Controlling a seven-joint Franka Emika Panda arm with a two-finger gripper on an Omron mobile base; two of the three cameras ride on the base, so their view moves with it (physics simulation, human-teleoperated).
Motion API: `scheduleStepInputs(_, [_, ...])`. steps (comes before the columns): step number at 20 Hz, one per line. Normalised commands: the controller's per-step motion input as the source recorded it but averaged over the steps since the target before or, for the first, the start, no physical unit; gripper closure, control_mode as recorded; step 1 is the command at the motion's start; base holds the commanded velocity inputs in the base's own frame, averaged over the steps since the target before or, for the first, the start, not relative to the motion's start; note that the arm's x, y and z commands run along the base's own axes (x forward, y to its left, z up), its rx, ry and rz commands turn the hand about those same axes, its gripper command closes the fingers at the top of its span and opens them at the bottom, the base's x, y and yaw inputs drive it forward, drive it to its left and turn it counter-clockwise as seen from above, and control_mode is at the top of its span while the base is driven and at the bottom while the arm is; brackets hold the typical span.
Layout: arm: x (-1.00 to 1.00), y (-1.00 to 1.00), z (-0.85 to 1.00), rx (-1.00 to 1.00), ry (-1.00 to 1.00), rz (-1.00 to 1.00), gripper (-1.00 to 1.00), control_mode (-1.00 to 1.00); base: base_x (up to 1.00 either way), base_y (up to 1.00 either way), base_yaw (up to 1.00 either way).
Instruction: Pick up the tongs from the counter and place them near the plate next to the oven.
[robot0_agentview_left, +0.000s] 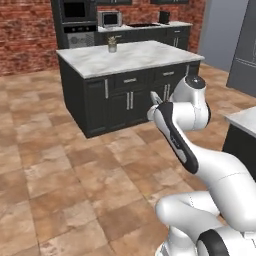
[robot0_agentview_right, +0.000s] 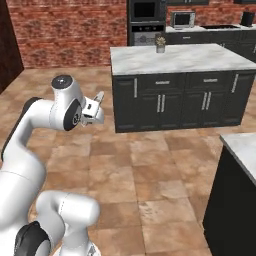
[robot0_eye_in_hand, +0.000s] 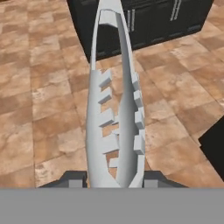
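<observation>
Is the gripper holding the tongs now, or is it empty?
Holding them: in the hand view the tongs rise between the shut gripper fingertips, above the floor.

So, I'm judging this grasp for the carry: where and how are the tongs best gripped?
Across both arms near the toothed open end, as the pincer holds the tongs: one finger on each outer face, coming in along their length. The arms are slim and taper to the joint, so squeezing them together likely steadies them.

Microwave (robot0_agentview_left: 109, 19), small potted plant (robot0_agentview_left: 112, 44)
</observation>
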Motion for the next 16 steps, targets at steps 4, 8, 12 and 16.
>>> scheduleStepInputs(4, [0.00,0.00,0.00,0.00,0.00,0.00,1.00,1.00,1.00,0.84,-0.32])
scheduleStepInputs(8, [0.00,0.00,0.00,0.00,0.00,0.00,1.00,1.00,1.00,0.97,-0.26])
scheduleStepInputs(12, [0.00,0.00,0.00,0.00,0.00,0.00,1.00,1.00,1.00,0.99,-0.21])
scheduleStepInputs(16, [0.00,0.00,0.00,0.00,0.00,0.00,1.00,1.00,1.00,0.98,-0.07])
